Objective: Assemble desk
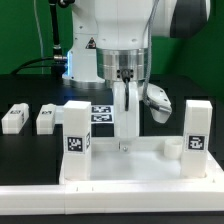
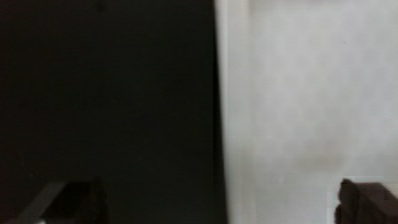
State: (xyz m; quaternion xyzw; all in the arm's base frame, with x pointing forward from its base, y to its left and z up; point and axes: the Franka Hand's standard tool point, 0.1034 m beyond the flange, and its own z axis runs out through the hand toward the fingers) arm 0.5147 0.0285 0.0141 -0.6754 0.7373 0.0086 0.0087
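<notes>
Nearest the lens, the long white border bar (image 1: 40,192) is seen along the front. Just behind it the desk top (image 1: 120,165) is laid flat, long axis running btwn the exterior view's left and right. An upright leg (image 1: 78,130) is stood at its corner on the exterior view's left, a second upright leg (image 1: 197,125) at the right; how firmly they're seated can't be told. The gripper (image 1: 128,132) is hung approx. mid-span over the top's rear rim, jaws spread wide, nothing pinched. In the wrist view one fingertip (image 2: 61,200) is placed over the black table (image 2: 107,100), the other over white plastic. The rim edge is thus judged to run crosswise btwn the fingers, straight below, ready to be straddled. A loose leg (image 1: 13,118) and a second loose leg (image 1: 46,120) are found lying well apart from the gripper, toward the exterior view's left.
</notes>
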